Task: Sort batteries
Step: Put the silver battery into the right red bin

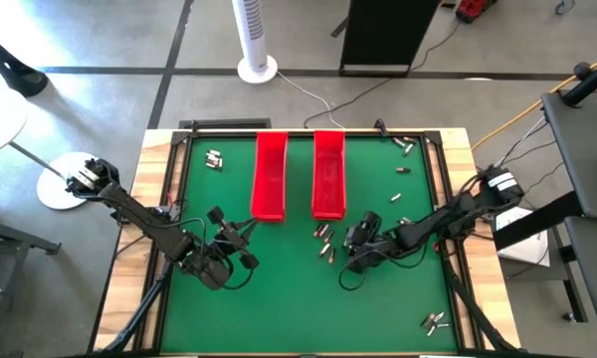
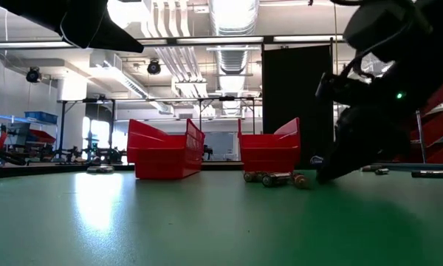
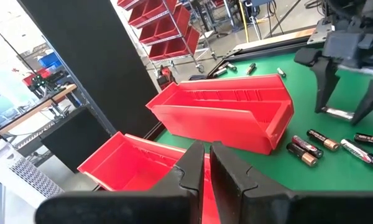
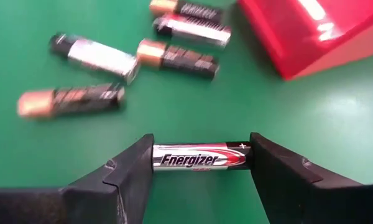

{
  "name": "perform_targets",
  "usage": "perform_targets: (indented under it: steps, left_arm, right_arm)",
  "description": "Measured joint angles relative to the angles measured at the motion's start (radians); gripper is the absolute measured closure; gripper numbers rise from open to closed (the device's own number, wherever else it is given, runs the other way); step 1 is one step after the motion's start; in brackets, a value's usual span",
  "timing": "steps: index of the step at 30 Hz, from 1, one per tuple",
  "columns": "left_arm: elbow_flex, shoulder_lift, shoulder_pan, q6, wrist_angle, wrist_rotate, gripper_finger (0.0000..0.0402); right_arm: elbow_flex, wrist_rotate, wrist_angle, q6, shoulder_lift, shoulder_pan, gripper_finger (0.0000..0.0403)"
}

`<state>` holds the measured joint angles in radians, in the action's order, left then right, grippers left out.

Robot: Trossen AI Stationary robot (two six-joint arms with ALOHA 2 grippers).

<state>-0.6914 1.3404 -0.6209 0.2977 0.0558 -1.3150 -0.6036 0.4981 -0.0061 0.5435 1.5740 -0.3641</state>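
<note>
Right arm's down low on the green table (image 1: 289,298), its right gripper (image 4: 199,163) set around a single Energizer battery (image 4: 199,158) held between its fingers. The fingers (image 4: 121,177) stand on either side of it, one at each end of the cell, gripping the ends. It's gripped; the battery is held just off the table. Just beyond it there's a little cluster of loose batteries (image 4: 115,74), five of them, some with coppery ends, lying near the corner of the right red tray (image 4: 311,31).

From above, that cluster (image 1: 323,239) sits just off the near end of the right tray (image 1: 328,174), with the left red tray (image 1: 270,174) alongside. More batteries are scattered about: a few by the far right corner (image 1: 403,144), four or so near the far left (image 1: 214,158), a couple at the near right edge (image 1: 435,320).

The left gripper (image 3: 205,163) hovers over the left tray (image 3: 133,165), fingers pressed together, nothing in them.
</note>
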Motion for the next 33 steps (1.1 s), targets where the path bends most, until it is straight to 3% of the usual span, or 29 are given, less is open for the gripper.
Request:
perform_targets:
  steps: [3,9,15,24,33]
  left_arm:
    - [0.000,0.000,0.000,0.000,0.002,0.000,0.0393]
    - [0.000,0.000,0.000,0.000,0.014,0.000,0.0393]
    - [0.000,0.000,0.000,0.000,0.014,0.000,0.0393]
    - [0.000,0.000,0.001,0.014,0.008,-0.001,0.0393]
    - [0.000,0.000,0.001,0.016,-0.012,-0.003,0.0393]
  right_arm:
    - [-0.035,-0.067,-0.103,-0.002,-0.043,-0.002,0.0174]
    - [-0.076,-0.209,-0.135,-0.024,-0.086,-0.004,0.0173]
    - [-0.147,-0.270,-0.165,-0.090,-0.084,-0.005,0.0173]
    - [-0.383,-0.252,-0.387,-0.214,-0.075,0.013,0.0175]
    - [-0.659,-0.239,-0.660,-0.384,0.037,0.111,0.0175]
